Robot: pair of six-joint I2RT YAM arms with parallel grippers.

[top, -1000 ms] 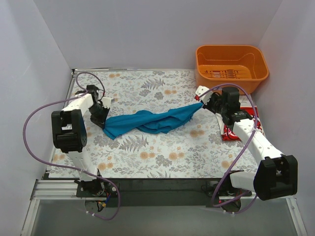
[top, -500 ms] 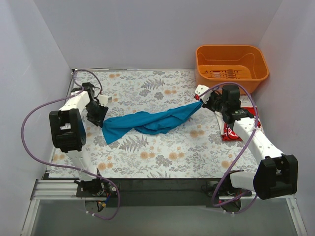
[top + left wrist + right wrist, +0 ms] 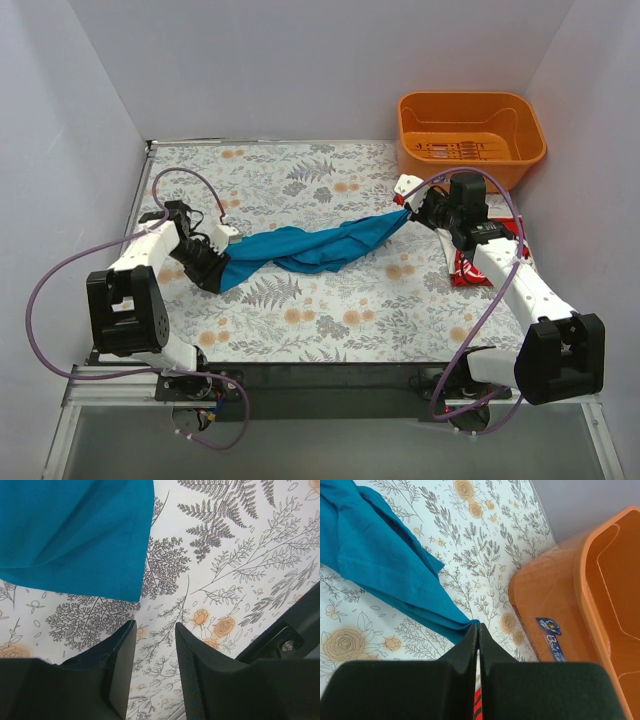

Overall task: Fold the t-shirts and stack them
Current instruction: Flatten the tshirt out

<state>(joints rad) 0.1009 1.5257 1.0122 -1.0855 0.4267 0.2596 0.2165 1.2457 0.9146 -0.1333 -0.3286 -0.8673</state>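
The blue shirt (image 3: 310,245) is lying bunched lengthwise on the surface (image 3: 330,320), its long axis running from the left hand (image 3: 207,268) to the right hand (image 3: 413,207). The right hand is pinching the shirt's tip closed. The left hand is hovering open and empty, the hem just beyond its fingertips.

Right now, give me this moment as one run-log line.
left gripper: open, empty, beside teal shirt hem | right gripper: shut on its corner | teal shirt: unfolded, bunched | red shirt: right side, not gripped
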